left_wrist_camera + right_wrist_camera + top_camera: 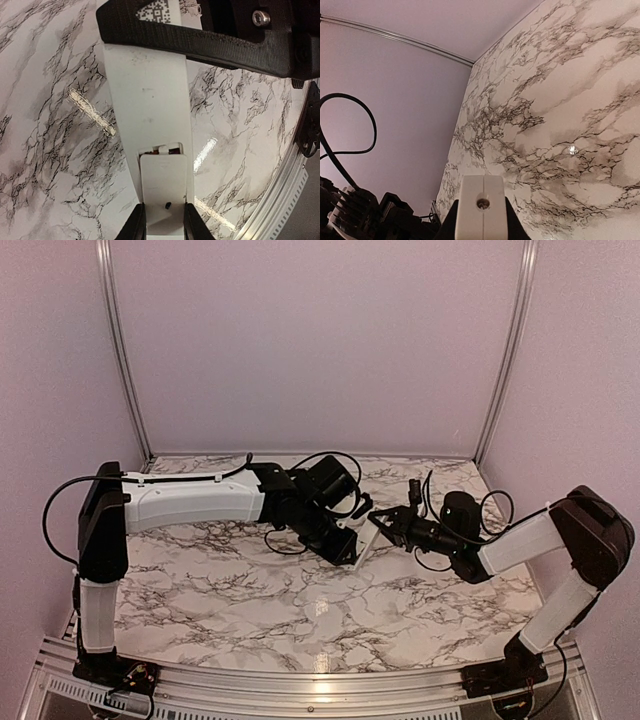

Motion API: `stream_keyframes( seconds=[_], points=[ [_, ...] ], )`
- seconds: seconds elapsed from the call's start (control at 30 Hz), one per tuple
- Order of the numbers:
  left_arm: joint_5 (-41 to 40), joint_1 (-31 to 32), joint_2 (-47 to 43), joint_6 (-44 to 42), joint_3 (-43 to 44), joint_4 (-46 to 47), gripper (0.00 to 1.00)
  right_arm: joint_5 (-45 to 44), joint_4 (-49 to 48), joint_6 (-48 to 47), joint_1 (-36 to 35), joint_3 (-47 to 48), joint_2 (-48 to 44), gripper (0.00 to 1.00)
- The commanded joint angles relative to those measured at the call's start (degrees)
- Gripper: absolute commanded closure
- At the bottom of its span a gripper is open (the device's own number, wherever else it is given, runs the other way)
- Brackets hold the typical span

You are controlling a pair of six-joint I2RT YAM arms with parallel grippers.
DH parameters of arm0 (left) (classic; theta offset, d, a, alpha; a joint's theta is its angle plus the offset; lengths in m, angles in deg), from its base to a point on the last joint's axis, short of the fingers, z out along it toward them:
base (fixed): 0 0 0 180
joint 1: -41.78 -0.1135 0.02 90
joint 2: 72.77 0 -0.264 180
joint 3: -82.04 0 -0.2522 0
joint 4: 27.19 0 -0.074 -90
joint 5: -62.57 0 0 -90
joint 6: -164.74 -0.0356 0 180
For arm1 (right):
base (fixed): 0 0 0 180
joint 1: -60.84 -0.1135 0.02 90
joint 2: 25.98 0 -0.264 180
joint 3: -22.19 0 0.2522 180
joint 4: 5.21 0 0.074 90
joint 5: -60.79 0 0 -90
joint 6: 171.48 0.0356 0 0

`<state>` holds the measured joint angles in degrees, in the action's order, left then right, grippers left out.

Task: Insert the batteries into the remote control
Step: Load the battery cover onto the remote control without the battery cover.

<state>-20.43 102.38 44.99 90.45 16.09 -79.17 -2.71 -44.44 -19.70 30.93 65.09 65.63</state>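
The remote control [366, 541] is a slim white bar held off the marble table between both grippers. My left gripper [164, 216] is shut on its battery cover, a finger against each long edge. In the left wrist view the remote control [147, 90] shows its plain back. The battery cover [164, 182] sits slid partly back, leaving a narrow gap above it. A copper-and-dark sliver of the batteries [161, 148] shows in that gap; the rest is hidden. My right gripper [481, 220] is shut on the other end of the remote control [482, 200], seen end-on with its small round emitter.
The marble tabletop [250, 590] lies under both arms. An aluminium rail [280, 200] runs along its near edge, and pale walls with metal corner posts [120, 350] close in the back and sides. Black cables [440, 500] loop around both wrists.
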Motion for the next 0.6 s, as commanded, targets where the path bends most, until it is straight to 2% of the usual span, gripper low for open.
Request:
stream_keyframes(
  seconds=[0.0,0.57],
  points=[
    [-0.8,0.3,2.4,0.0,2.2,-3.3,0.91,-1.2,-0.4,-1.0,-1.0,2.4,0.2,1.0],
    [-3.6,0.3,6.4,0.2,6.2,-6.8,0.92,-1.7,-0.7,-0.4,-2.0,2.5,0.1,1.0]
  ],
)
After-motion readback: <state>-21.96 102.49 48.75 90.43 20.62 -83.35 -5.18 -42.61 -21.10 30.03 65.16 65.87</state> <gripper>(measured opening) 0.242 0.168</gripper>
